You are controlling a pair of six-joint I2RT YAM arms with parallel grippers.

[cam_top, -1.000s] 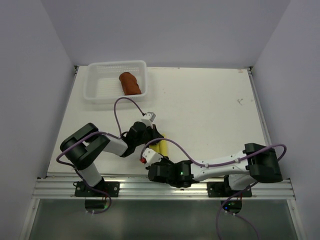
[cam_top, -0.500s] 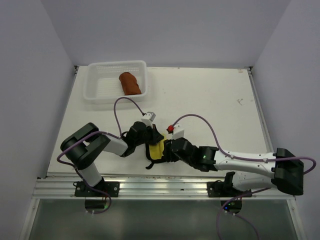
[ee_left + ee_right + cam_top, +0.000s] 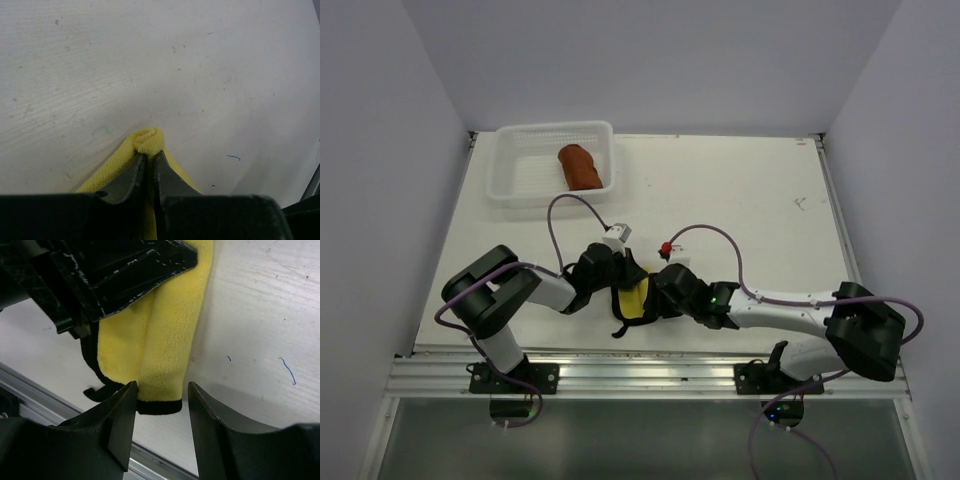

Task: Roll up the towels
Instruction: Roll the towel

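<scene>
Left gripper (image 3: 148, 156) first: jaws pressed nearly together, pinching a bunched end of the yellow towel (image 3: 147, 140), which pokes out just past the tips. The cloth lies low on the worktop (image 3: 750, 210), near the front edge, between the two arms.

Over to the right gripper (image 3: 161, 386): jaws spread, one on each side of the towel's other end, where the black hem (image 3: 160, 407) runs across. They straddle it without squeezing it, so nothing is held on that side.

The towel itself lies in a long, narrow strip, folded or loosely rolled lengthwise. From these angles I can't say which, though the tip at the left gripper looks curled over on itself. A loose bit of hem trails off on the side toward the front rail.

Now the score. Up at the far left corner sits the white mesh basket (image 3: 505, 180), and in it the rust-brown towel (image 3: 582, 167), already a tidy roll, well apart from the action. That one looks finished. The yellow one is the job left, I'd judge: tighten the roll, then probably send it to the basket too.
</scene>
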